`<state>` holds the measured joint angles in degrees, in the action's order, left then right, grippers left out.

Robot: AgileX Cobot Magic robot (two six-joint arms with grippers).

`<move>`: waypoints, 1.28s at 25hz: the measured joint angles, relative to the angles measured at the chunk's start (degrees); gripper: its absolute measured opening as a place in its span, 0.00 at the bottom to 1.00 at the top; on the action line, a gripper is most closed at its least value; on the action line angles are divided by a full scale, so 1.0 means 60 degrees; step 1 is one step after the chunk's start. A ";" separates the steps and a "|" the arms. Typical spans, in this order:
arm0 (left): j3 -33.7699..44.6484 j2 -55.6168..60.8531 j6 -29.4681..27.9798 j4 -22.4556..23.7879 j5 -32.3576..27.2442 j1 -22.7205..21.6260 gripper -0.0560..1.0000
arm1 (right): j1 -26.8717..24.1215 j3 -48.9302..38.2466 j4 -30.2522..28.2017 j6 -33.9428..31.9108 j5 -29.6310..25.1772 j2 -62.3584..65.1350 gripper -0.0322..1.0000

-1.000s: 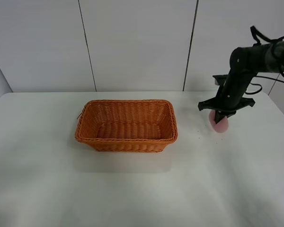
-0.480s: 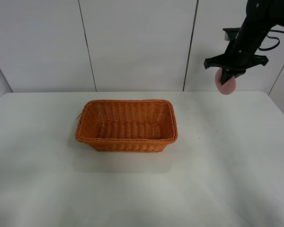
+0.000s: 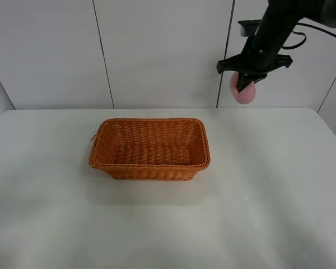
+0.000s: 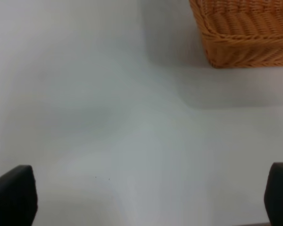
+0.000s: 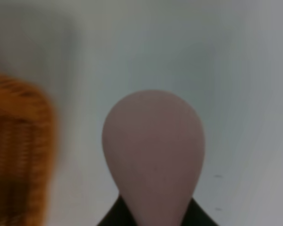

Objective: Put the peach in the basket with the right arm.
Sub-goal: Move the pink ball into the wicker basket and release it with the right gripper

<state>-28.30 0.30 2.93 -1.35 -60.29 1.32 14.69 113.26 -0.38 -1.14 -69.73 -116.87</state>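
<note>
The pale pink peach hangs high above the table, up and to the right of the orange-brown wicker basket, with my right gripper shut on it. In the right wrist view the peach fills the middle, pinched at its narrow end, and a blurred edge of the basket shows beside it. The right arm reaches in from the upper right. My left gripper is outside the high view; the left wrist view shows only its two black fingertips, wide apart, and a corner of the basket.
The white table spreads around the basket. Behind it stands a white panelled wall with dark vertical seams.
The right arm lifted the peach off the table, to the right of the basket, carried it high, then moved it left toward the basket. The basket has not moved.
</note>
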 joint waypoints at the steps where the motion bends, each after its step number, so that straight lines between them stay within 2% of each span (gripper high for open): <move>1: 0.0000 0.0000 0.0000 0.0000 0.0000 0.0000 0.99 | 0.0284 0.0000 -0.0024 0.0000 -0.0009 0.0000 0.04; 7: 0.0000 0.0000 0.0000 0.0000 0.0000 0.0000 0.99 | 0.2279 0.0000 -0.0098 0.0000 -0.0009 -0.0010 0.04; 12: 0.0000 0.0000 0.0000 0.0000 0.0000 0.0000 0.99 | 0.3384 0.0000 -0.0297 -0.0236 0.0376 -0.0347 0.04; 17: 0.0000 0.0000 0.0000 0.0000 0.0000 0.0000 0.99 | 0.3927 0.0000 -0.0341 -0.0372 0.1396 -0.1259 0.04; 21: 0.0000 0.0000 0.0000 0.0000 0.0000 0.0000 0.99 | 0.3990 0.0000 -0.0315 -0.0435 0.2260 -0.2259 0.04; 26: 0.0000 0.0000 0.0000 0.0000 0.0000 0.0000 0.99 | 0.3990 0.0000 -0.0324 -0.0486 0.2485 -0.3252 0.04; 29: 0.0000 0.0000 0.0000 0.0000 0.0000 0.0000 0.99 | 0.3990 0.0000 -0.0309 -0.0485 0.2460 -0.3437 0.13; 32: 0.0000 0.0000 0.0000 0.0000 0.0000 0.0000 0.99 | 0.3990 0.0000 -0.0309 -0.0496 0.2417 -0.3429 0.37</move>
<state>-28.30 0.30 2.93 -1.35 -60.29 1.32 38.63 113.26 -2.24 -4.12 -55.22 -137.44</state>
